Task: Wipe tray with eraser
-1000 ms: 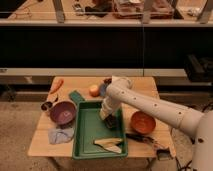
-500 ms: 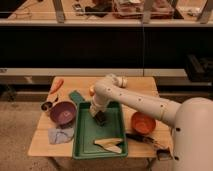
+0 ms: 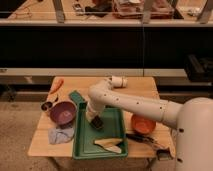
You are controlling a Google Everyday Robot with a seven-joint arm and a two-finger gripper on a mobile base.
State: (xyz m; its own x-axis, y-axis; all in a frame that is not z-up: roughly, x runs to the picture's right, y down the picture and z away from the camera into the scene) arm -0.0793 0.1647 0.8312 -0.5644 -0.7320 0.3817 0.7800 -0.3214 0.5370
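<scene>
On the wooden bench (image 3: 140,86) sits the tray (image 3: 115,119), a green rectangular plastic piece with a raised rim, lying lengthwise from far to near at the bench's middle. Its near edge reaches close to the bench's near edge.

Gripper (image 3: 94,119): positioned low over the far-left part of the tray floor, at the end of a white, smooth, tubular arm that reaches in from the right. It is clenched. The eraser (image 3: 97,122), a small black oblong block, lies at the gripper's tip against the tray floor; the two meet, and the gripper appears to be grasping it.

Other contents of the tray: a pale, flat, elongated item (image 3: 109,144) lies across the near end, well apart from the eraser. The tray floor between them and toward the right rim is bare green plastic.

Surroundings: a purple round bowl (image 3: 62,113) stands just beside the tray's left rim. A small dark-green flat pad (image 3: 76,96) rests at the tray's far-left corner. A light blue crumpled cloth (image 3: 61,135) lies near-left of the tray. An orange round bowl (image 3: 143,124) stands just right of the tray. A thin black-handled tool (image 3: 141,139) lies near that bowl. An orange carrot-shaped object (image 3: 56,85) lies at the far-left of the bench.
</scene>
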